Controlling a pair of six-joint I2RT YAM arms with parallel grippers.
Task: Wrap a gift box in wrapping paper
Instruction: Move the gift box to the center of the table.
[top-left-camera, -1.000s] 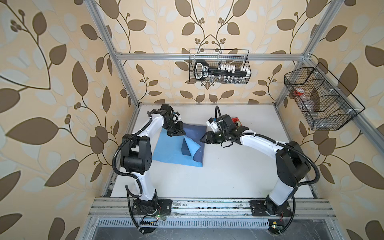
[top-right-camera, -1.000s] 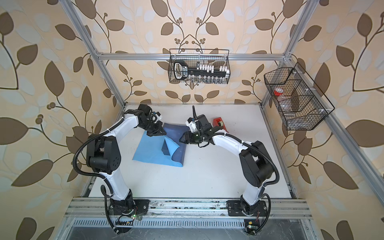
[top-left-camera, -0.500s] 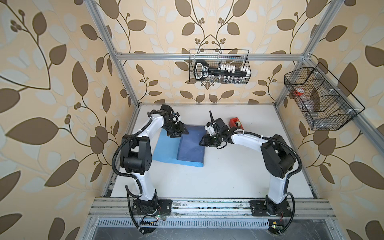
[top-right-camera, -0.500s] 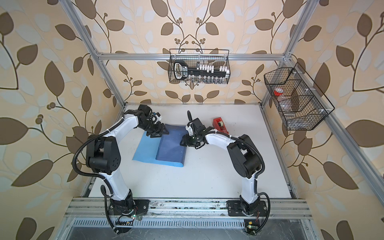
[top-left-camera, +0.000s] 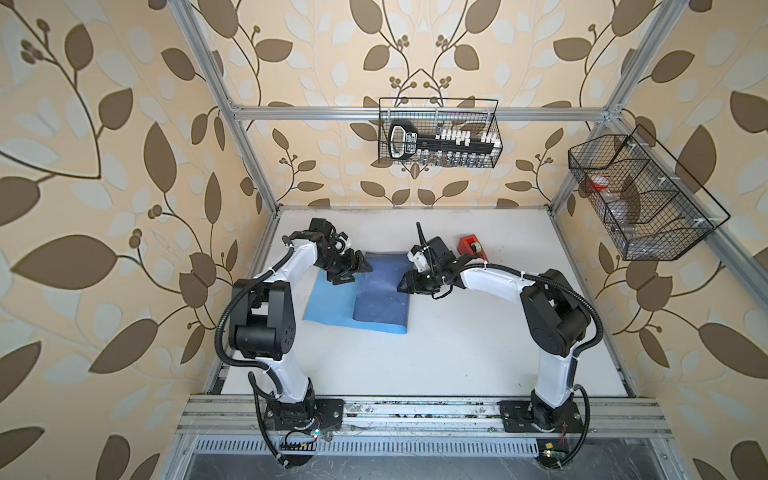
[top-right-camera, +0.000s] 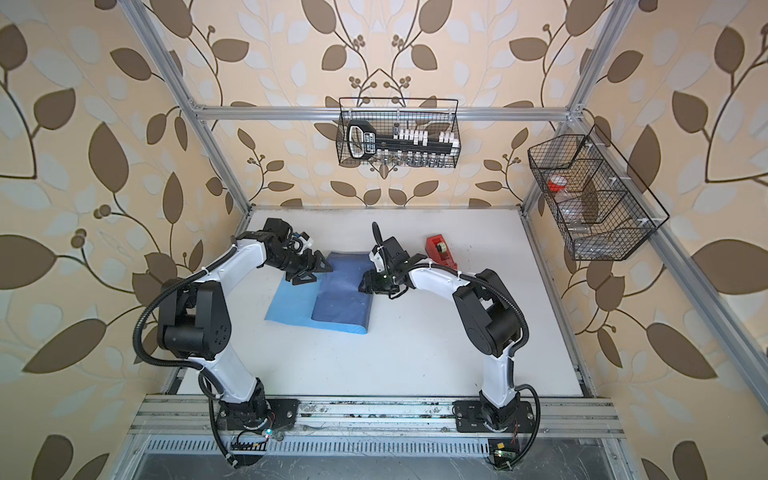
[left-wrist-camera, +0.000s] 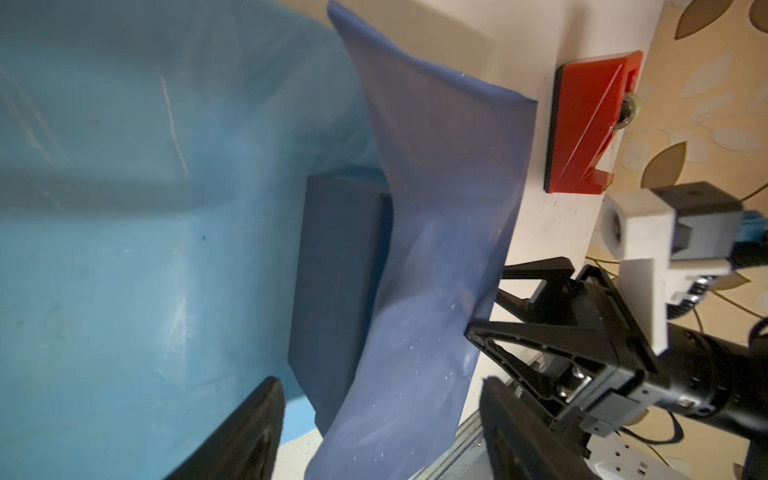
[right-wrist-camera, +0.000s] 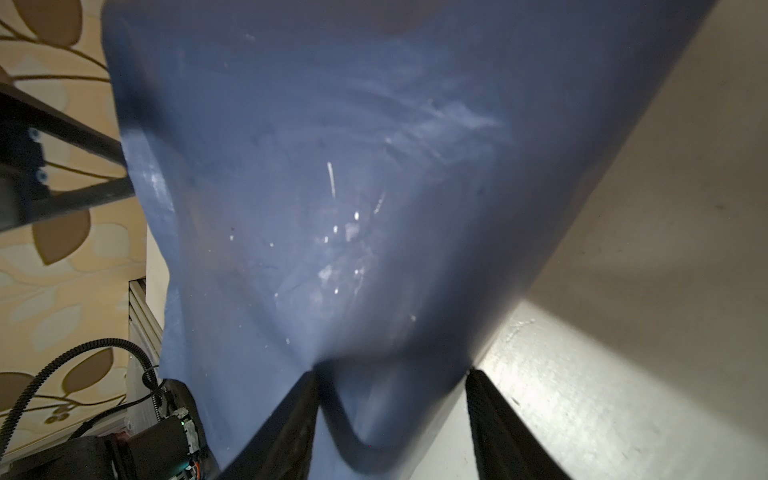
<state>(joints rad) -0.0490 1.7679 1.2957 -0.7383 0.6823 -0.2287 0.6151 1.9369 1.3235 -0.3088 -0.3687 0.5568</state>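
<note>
Near to far: the rail (top-left-camera: 415, 417) runs along the near edge of the table (top-left-camera: 457, 353). Past it, the wrapping paper (top-left-camera: 328, 305) lies in the left half of the table, closer to the far edge than the near one. The side toward the left edge is light sky-blue face up; the right part is folded over, dark slate face up. The gift box (left-wrist-camera: 334, 291) sits under that flap on the light-blue face. Top views hide it; your left wrist view shows one navy side wall and a crisp corner below the draped flap. Left gripper (top-left-camera: 354, 275) is over the paper's far edge where light blue meets the flap, released, jaws wide apart. The flap passes between its fingers (left-wrist-camera: 249, 432) unclamped. Right gripper (top-left-camera: 405, 286) is at the flap's right edge, toward its far end. Its jaws are partway apart with a bulge of dark paper between the fingers (right-wrist-camera: 286, 424); you can't tell whether it's pinched or just resting there. The red tape dispenser (top-left-camera: 471, 248) stands just beyond the right gripper near the far edge, apart from the paper. Farthest: back-wall wire basket (top-left-camera: 440, 133) and right-wall wire basket (top-left-camera: 640, 199).
</note>
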